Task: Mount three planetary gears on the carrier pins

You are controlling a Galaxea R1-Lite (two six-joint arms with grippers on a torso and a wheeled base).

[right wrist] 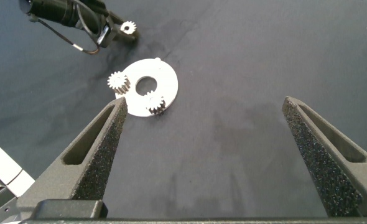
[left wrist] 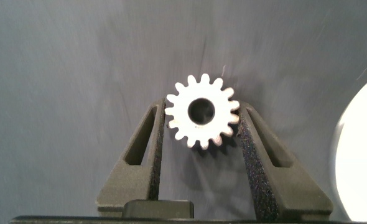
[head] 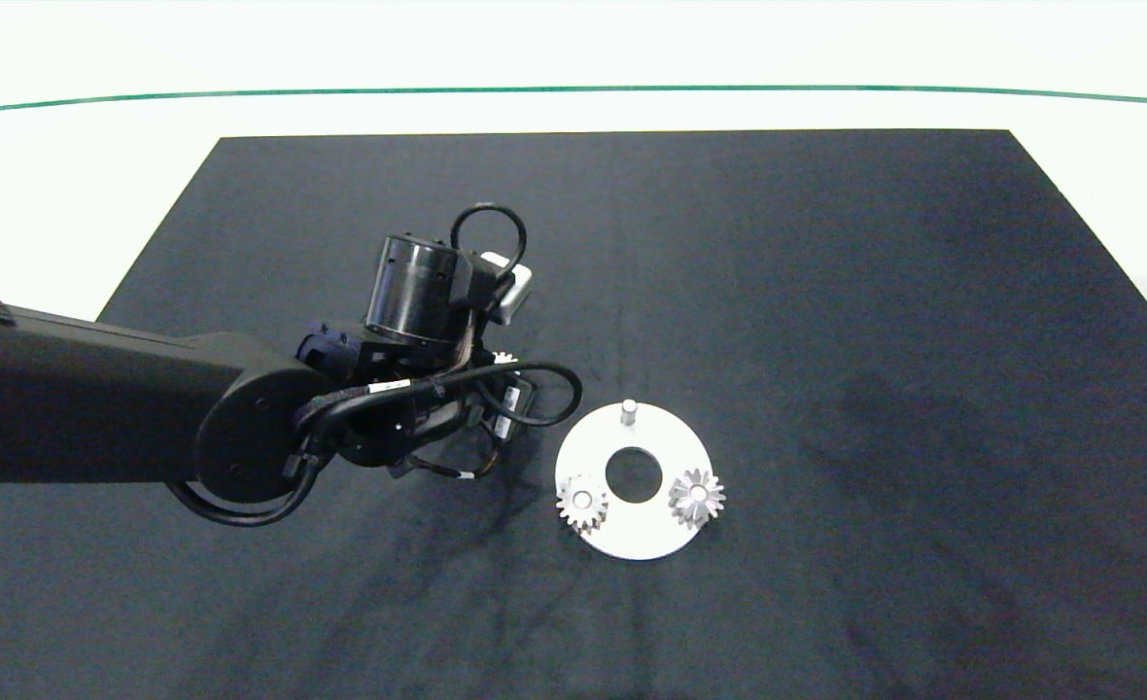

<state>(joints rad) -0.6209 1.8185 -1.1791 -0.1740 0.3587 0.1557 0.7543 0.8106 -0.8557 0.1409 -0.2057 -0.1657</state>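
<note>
A silvery planetary gear (left wrist: pixel 202 112) sits between the two fingers of my left gripper (left wrist: pixel 201 109), which is shut on it just above the dark mat. In the head view only its teeth (head: pixel 505 358) peek out from under the left wrist, left of the white disc (head: pixel 632 533). Two more gears (head: pixel 581 502) (head: pixel 697 497) sit on the disc's near carrier pins. The far pin (head: pixel 629 412) stands bare. My right gripper (right wrist: pixel 205 104) hangs open and high over the mat, outside the head view, with the disc (right wrist: pixel 166 81) far beyond it.
A black mat (head: pixel 826 292) covers the white table and ends at a straight far edge. The left arm (head: pixel 97 399) reaches in across the mat's left half. The disc's rim (left wrist: pixel 365 143) shows beside the left fingers.
</note>
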